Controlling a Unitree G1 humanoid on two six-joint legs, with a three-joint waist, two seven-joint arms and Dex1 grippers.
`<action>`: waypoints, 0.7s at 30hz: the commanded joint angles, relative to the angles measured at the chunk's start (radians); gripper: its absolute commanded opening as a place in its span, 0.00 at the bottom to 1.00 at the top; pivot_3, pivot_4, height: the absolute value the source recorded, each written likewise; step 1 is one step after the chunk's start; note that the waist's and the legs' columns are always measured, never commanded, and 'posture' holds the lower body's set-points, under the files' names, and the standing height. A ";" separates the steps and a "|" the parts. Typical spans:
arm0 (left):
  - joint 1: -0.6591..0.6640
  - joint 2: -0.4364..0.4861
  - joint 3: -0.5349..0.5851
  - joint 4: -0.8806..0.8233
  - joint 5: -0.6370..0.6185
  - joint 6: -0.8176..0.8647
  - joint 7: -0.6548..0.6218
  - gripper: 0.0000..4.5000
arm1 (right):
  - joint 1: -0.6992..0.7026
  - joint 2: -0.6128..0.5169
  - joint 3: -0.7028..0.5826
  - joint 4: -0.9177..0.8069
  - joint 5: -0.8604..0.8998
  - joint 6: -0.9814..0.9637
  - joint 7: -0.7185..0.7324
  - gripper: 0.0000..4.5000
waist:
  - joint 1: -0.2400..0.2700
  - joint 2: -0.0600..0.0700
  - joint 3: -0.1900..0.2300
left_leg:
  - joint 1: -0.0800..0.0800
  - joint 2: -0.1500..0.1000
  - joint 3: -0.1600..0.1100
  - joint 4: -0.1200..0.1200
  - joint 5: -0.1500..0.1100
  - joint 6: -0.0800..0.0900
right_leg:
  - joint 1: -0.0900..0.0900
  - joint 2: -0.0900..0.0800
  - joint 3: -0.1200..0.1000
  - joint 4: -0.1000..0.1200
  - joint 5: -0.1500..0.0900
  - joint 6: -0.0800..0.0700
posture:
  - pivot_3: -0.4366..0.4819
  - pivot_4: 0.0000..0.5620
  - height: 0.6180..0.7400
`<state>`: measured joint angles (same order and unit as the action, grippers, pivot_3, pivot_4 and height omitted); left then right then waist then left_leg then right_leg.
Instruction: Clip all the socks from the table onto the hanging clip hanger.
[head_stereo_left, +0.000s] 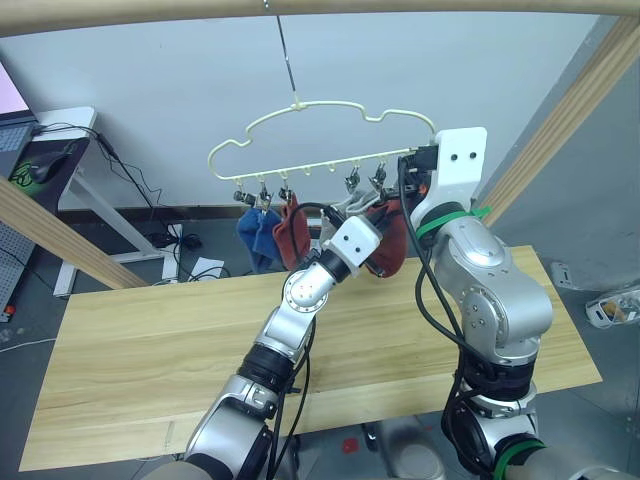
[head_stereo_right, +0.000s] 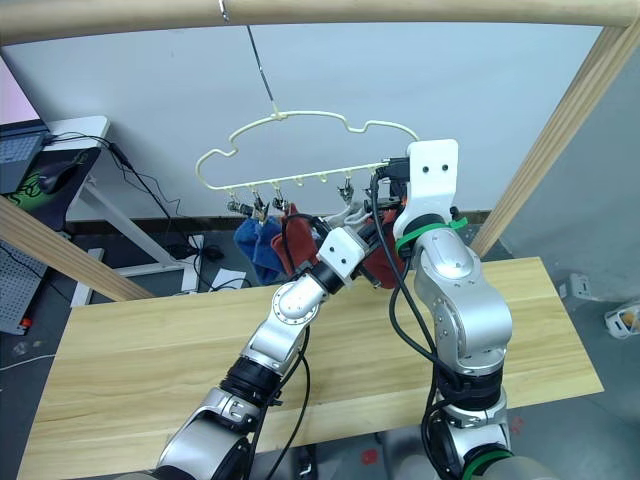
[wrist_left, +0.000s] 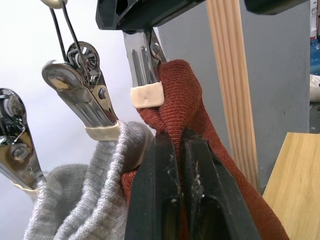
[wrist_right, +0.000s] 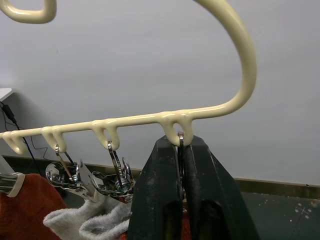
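The pale-yellow clip hanger (head_stereo_left: 320, 163) hangs by its hook from the top pole above the table (head_stereo_left: 150, 340). On its clips hang a blue sock (head_stereo_left: 258, 235), a rust red sock (head_stereo_left: 291, 235) and grey socks (wrist_left: 100, 170). My left gripper (wrist_left: 177, 142) is shut on a second rust red sock (wrist_left: 190, 105), holding its top edge up against the padded tip of the end clip (wrist_left: 145, 75). At the hanger's right end, my right gripper (wrist_right: 180, 142) is shut on the upper part of that same clip. Whether the clip bites the sock I cannot tell.
Round wooden frame poles (head_stereo_left: 560, 120) slant up on both sides and one runs across the top. A desk (head_stereo_left: 50, 150) with cables stands at the far left beyond the table. A grey wall is behind the hanger.
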<state>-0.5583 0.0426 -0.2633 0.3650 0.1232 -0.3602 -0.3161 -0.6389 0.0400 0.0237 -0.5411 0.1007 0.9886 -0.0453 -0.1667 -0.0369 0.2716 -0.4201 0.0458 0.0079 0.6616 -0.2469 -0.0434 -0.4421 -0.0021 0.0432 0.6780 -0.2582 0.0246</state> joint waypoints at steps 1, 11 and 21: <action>-0.022 -0.009 0.012 -0.009 -0.010 -0.029 0.005 0.00 | -0.008 0.010 0.006 -0.035 0.012 -0.010 0.005 0.27 | 0.000 0.000 0.000 | 0.000 0.000 0.000 0.000 0.000 0.000 | 0.000 0.000 0.000 0.000 0.000 0.000 | 0.21 0.46 0.97; -0.011 -0.010 0.009 -0.010 -0.058 0.003 -0.069 0.12 | 0.003 0.009 -0.003 -0.047 0.022 -0.007 0.021 0.76 | 0.001 0.000 0.000 | 0.000 0.000 0.000 0.000 0.000 0.000 | 0.000 0.000 -0.001 0.000 0.000 0.000 | 0.22 0.47 0.97; 0.089 0.081 0.019 -0.206 -0.143 0.182 -0.217 0.75 | 0.055 -0.066 -0.039 -0.099 0.062 -0.027 0.091 0.76 | 0.001 0.000 0.000 | 0.000 0.000 0.000 0.000 0.000 0.000 | 0.000 0.000 0.000 0.000 0.000 0.000 | 0.23 0.45 0.97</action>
<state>-0.4804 0.1182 -0.2547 0.2324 0.0038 -0.2035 -0.5112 -0.5866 -0.0184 0.0076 -0.5801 0.1442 0.9873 0.0285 -0.1662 -0.0369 0.2716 -0.4199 0.0461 0.0072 0.6617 -0.2469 -0.0435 -0.4419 -0.0022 0.0432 0.6783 -0.2582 0.0246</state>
